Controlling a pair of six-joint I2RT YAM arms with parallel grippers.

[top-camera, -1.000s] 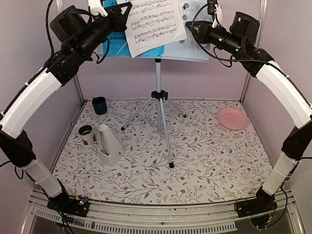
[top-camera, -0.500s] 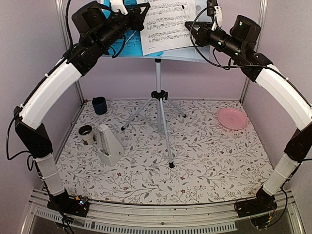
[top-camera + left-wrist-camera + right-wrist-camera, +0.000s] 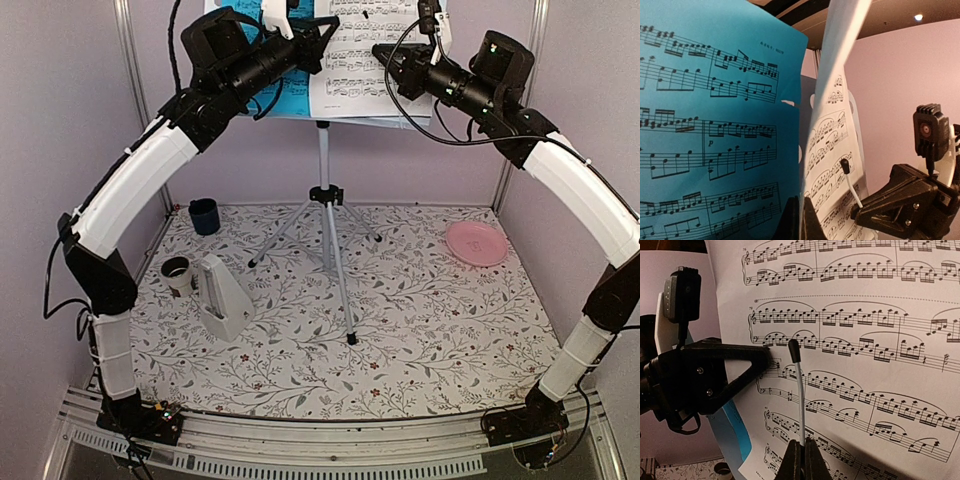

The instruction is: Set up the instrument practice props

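The pale grey-blue music stand rises on its silver tripod at the middle back. A bright blue music sheet leans on the left of its desk. My left gripper is shut on the left edge of the white music sheet, which it holds upright before the desk, overlapping the blue one. My right gripper is shut on a thin white rod with a black tip that lies against the white sheet's face. The white metronome stands on the table at the left.
A pink plate lies at the right of the floral table. A dark blue cup stands at the back left, and a small white cup next to the metronome. The tripod legs spread over the table's middle.
My left arm has carried the white sheet to the right across the stand, closer to my right gripper. The right gripper has hardly moved.
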